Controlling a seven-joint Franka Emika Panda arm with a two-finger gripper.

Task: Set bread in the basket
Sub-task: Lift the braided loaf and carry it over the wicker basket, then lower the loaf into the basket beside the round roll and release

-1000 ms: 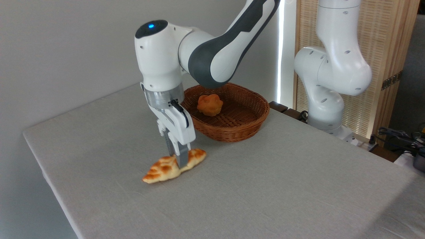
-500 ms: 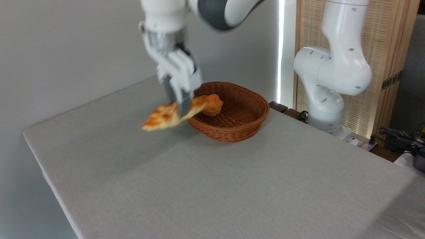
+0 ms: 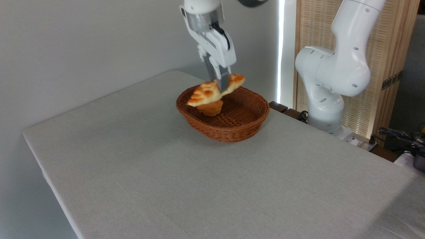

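Note:
My gripper (image 3: 221, 85) is shut on the bread (image 3: 206, 93), a long braided loaf with golden-brown patches, gripped near its middle. The loaf hangs in the air, tilted with its right end higher, over the back left part of the basket (image 3: 232, 130). The basket is oval, reddish-brown wicker, standing on the table toward the back. The loaf does not touch the basket.
A small round orange bun (image 3: 210, 108) lies inside the basket, partly hidden below the loaf. The grey table (image 3: 166, 172) spreads to the front and left. The arm's white base (image 3: 327, 96) stands right of the basket, cables (image 3: 398, 136) at the far right.
The gripper lifted the bread off the table and carried it up and to the right, from the table's middle to above the basket.

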